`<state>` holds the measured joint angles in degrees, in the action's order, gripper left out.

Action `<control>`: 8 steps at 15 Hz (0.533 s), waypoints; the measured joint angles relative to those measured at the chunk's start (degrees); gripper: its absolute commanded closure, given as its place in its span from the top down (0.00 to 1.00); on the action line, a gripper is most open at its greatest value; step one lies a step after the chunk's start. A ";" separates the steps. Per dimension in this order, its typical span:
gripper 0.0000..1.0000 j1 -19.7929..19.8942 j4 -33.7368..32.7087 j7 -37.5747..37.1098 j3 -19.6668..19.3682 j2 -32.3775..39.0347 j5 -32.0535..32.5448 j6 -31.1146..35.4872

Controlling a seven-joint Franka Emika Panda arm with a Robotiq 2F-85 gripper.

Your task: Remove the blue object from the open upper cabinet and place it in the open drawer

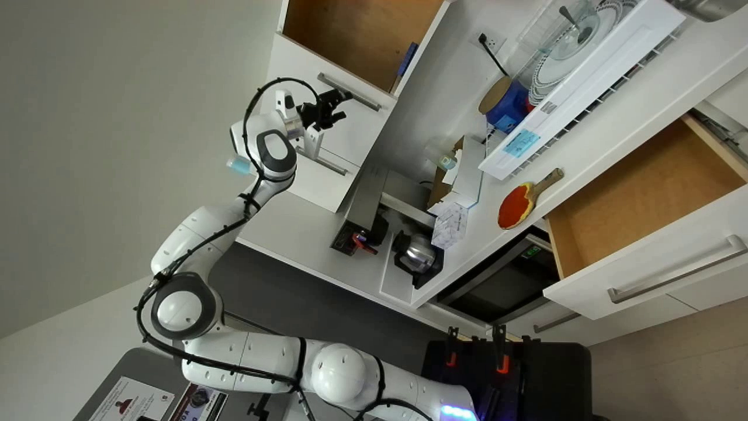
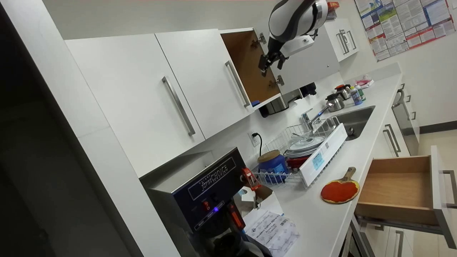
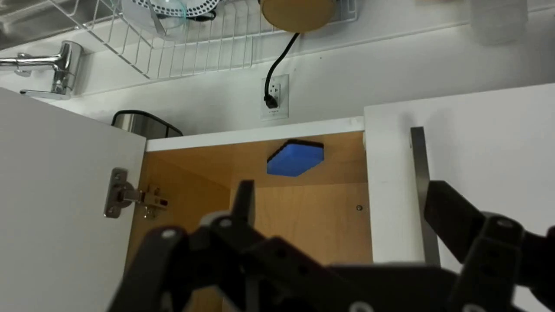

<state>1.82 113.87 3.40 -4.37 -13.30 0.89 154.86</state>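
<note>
In the wrist view, the blue object (image 3: 296,160) lies at centre frame on the floor of the upper cabinet (image 3: 260,134), near its front edge, as the gripper (image 3: 342,185), its two fingers (image 3: 451,212) spread wide around nothing, likely needs a shift left and up the frame to centre on it, clear of the handle (image 3: 420,169) at right, before reaching in and closing. Left to right there: one open door (image 3: 56,216), one blue object, one closed door (image 3: 485,143), one handle; one open drawer (image 1: 648,193) stands at right in both exterior views.
</note>
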 measured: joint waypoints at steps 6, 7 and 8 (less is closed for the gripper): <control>1.00 0.15 -16.50 1.18 -0.05 14.71 -0.12 -0.11; 1.00 0.29 -18.95 1.40 -0.05 16.97 -0.12 -0.22; 1.00 0.52 -21.25 1.72 -0.05 19.09 -0.13 -0.36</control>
<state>2.35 92.63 5.11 -4.42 5.80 0.77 154.50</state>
